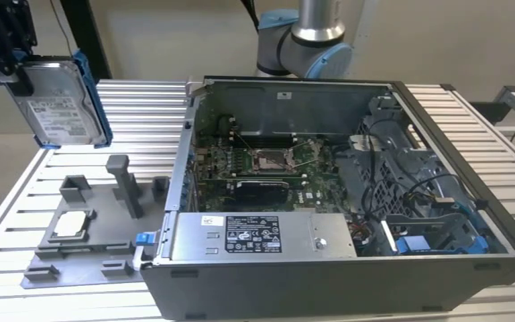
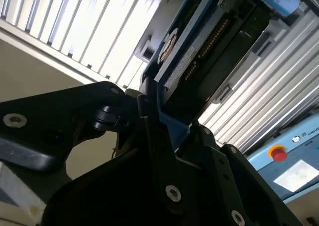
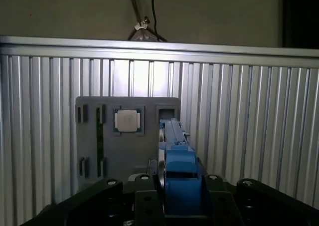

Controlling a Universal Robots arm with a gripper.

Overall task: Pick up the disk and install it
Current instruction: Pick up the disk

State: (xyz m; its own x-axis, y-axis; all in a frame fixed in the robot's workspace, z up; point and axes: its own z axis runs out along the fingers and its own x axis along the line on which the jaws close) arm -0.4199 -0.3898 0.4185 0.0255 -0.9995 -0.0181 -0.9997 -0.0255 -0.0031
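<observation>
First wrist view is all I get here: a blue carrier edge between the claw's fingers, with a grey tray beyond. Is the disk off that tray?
Observer: Yes. In the exterior view the claw holds the disk in the air, clear of the grey tray.
Operator: How does it hang?
Observer: Upright, with its white label facing the exterior camera.
Operator: Where is the computer?
Observer: The open case stands to the exterior view's right of the tray, and the disk is outside it.
</observation>
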